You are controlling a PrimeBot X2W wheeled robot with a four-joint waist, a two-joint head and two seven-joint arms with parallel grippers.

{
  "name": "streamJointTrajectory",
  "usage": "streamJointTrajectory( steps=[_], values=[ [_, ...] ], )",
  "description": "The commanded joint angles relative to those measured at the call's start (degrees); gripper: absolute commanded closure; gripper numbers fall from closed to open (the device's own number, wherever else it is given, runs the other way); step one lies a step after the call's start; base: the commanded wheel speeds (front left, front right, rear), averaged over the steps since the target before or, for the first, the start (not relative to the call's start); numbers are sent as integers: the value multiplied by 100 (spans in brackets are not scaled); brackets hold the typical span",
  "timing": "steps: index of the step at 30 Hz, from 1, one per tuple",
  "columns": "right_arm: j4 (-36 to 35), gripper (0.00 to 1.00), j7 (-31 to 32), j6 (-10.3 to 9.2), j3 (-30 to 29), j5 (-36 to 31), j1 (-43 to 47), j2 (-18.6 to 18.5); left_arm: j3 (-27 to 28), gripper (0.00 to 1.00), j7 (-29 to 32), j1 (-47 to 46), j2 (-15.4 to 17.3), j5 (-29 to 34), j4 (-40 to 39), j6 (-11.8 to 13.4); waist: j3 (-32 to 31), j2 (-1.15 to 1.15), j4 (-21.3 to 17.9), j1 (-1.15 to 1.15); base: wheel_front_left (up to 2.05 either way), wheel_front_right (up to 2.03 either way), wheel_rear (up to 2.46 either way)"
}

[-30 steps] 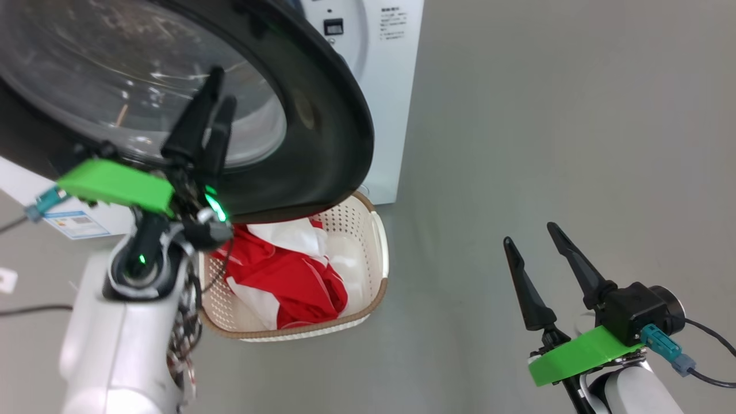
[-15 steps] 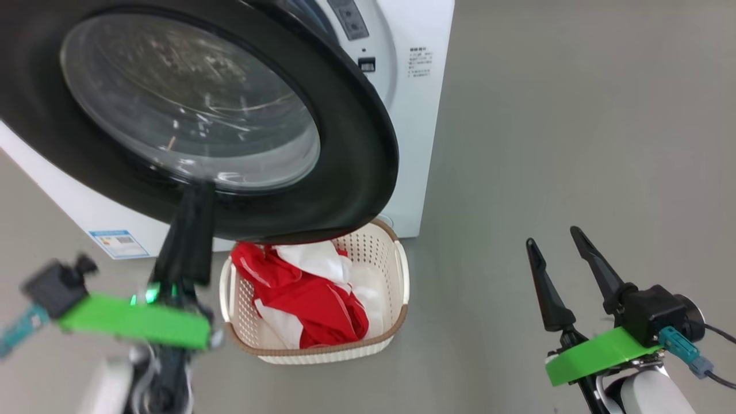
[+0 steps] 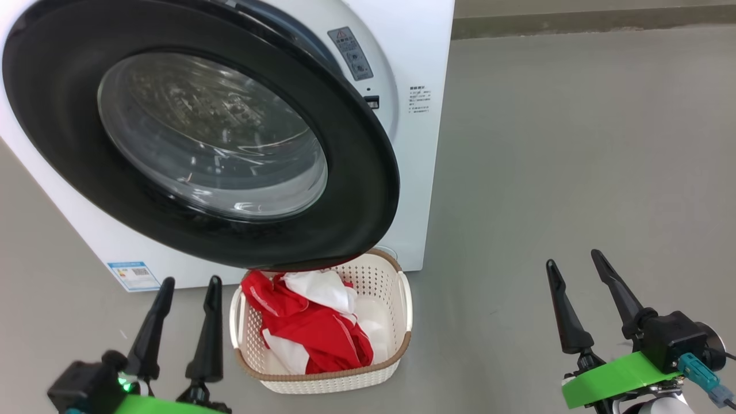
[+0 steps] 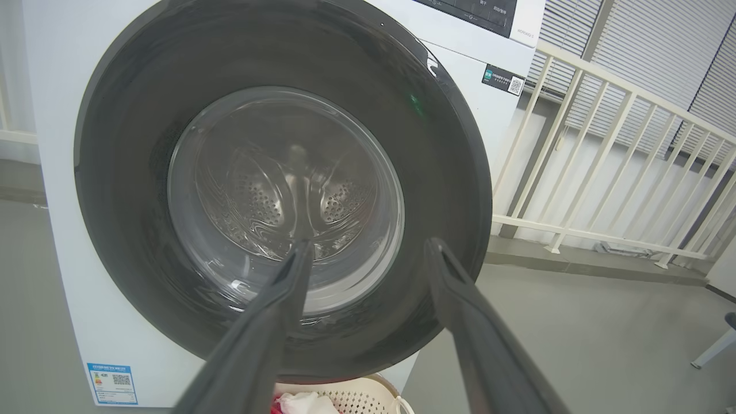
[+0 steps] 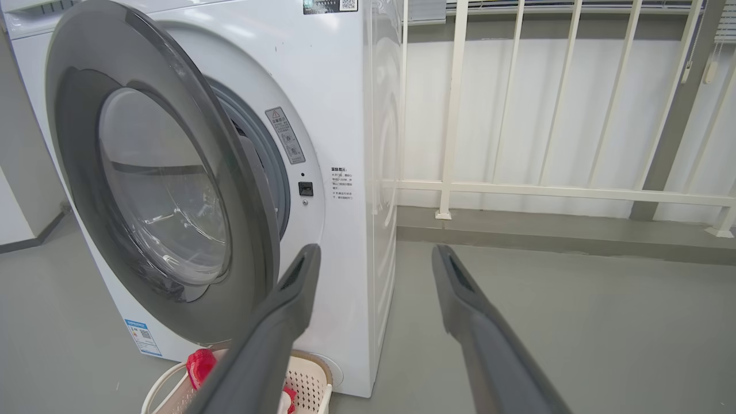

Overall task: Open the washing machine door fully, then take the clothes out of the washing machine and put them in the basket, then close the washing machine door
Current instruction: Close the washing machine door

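Note:
The washing machine door (image 3: 359, 172), black-rimmed with a bulging glass window, stands ajar over the white washing machine (image 3: 417, 52); the right wrist view shows a gap at the door (image 5: 253, 190) with grey rubber ring behind. Through the glass of the door (image 4: 448, 161) the steel drum shows. Below the door sits the cream basket (image 3: 399, 351), holding the red and white clothes (image 3: 316, 330). My left gripper (image 3: 191, 282) is open and empty, left of the basket. My right gripper (image 3: 574, 259) is open and empty over bare floor, far right.
Grey floor spreads to the right of the machine. A white railing (image 5: 454, 109) and a low kerb (image 5: 546, 230) run behind it. A blue label (image 3: 133, 276) sits low on the machine's front. The basket's rim (image 5: 307, 382) lies under the door's lower edge.
The head camera has pulled back, so the whole view shifted. My left gripper moved from the door's glass to the lower left of the view and its fingers stayed open. The right gripper kept its pose.

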Motion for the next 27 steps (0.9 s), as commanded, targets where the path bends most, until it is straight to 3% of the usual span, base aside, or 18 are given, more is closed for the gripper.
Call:
streamJointTrajectory(
  steps=[1,18,27],
  values=[
    [-202,0,-37,26,91,-32,-52,-38,234,0,-67,-7,116,286,-293,115,-33,0,-6,0,0,0,0],
    [-402,0,-37,26,50,-4,282,-38,578,0,-69,721,-51,1186,-445,276,-251,0,-20,0,0,0,0],
    [-406,0,-37,26,105,1,313,-38,607,0,-70,834,-170,1299,-307,151,-266,0,-32,0,0,0,0]
  ],
)
